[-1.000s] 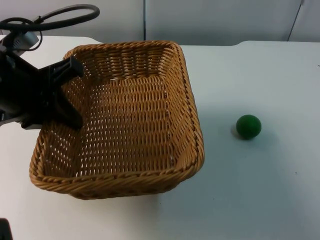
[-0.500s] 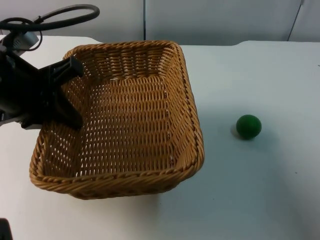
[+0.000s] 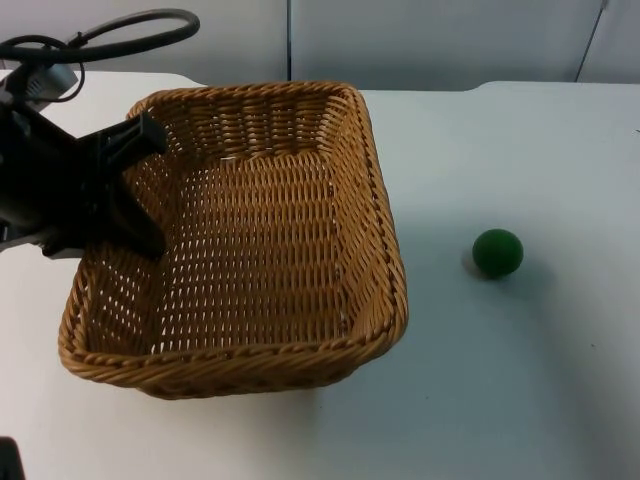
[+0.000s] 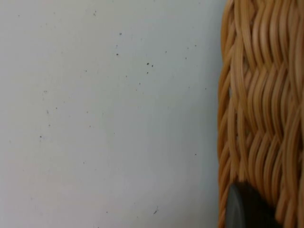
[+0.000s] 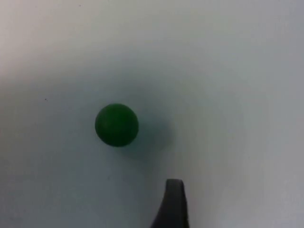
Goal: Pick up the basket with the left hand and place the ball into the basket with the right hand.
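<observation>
A brown wicker basket point(image 3: 386, 250) takes up the left half of the table, its bottom bare. My left gripper point(image 3: 140, 190) is shut on the basket's left wall, and the left wrist view shows the woven wall point(image 4: 256, 95) right against a black fingertip point(image 4: 244, 209). A small green ball point(image 3: 497, 253) lies on the white table to the right of the basket, well apart from it. My right gripper point(image 5: 173, 204) hovers above the table with the ball point(image 5: 117, 125) a short way ahead of it, not touching.
The white table top point(image 3: 520, 400) runs to the grey partition wall point(image 3: 430, 40) at the back. Bare table lies between the basket and the ball and all around the ball.
</observation>
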You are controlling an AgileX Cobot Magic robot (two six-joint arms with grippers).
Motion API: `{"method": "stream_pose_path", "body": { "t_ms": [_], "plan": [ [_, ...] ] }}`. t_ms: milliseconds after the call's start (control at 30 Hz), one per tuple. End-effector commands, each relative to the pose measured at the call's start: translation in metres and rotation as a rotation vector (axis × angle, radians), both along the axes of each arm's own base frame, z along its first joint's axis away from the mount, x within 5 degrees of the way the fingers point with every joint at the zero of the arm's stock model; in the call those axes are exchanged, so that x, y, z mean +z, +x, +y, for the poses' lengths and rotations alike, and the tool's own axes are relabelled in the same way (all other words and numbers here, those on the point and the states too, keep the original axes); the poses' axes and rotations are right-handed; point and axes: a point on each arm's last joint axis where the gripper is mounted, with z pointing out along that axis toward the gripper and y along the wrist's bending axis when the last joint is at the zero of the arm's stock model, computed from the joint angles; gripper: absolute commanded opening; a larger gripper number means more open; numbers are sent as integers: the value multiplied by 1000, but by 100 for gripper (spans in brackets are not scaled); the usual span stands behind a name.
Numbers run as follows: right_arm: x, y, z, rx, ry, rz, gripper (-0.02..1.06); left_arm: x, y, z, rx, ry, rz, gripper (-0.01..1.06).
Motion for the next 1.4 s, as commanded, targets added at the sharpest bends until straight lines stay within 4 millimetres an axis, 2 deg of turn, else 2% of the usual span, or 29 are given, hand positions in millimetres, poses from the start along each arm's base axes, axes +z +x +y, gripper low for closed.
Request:
{"method": "stream_pose_path", "body": {
  "t_ms": [0,33,67,167,200,333,367,467,600,800,1133,1367],
  "plan": [
    [-13,13,3,-17,45,6,69,5,-1,-1,9,-20,-8,0],
    [-21,17,7,-7,62,17,69,5,-1,-1,9,-20,-8,0],
    [-21,17,7,-7,62,17,69,5,-1,-1,9,-20,-8,0],
    [-47,28,23,35,75,43,69,5,-1,-1,10,-19,-9,0],
    [-47,28,23,35,75,43,69,5,-1,-1,10,-19,-9,0],
    [-73,38,55,109,60,29,69,5,-1,-1,6,-19,-7,0],
    [-73,38,55,109,60,29,69,5,-1,-1,6,-19,-7,0],
    [-82,49,75,150,61,40,69,4,-1,-1,3,-17,-8,0],
    [-88,60,88,156,68,41,69,4,-2,-1,-5,-10,-9,0],
    [-97,71,87,172,-3,47,69,4,-3,-1,-22,1,-8,0],
    [-122,72,88,176,-30,94,69,4,-3,-1,-22,1,-8,0],
    [-130,74,89,174,-30,88,69,4,-3,-1,-22,1,-8,0]
  ]
}}
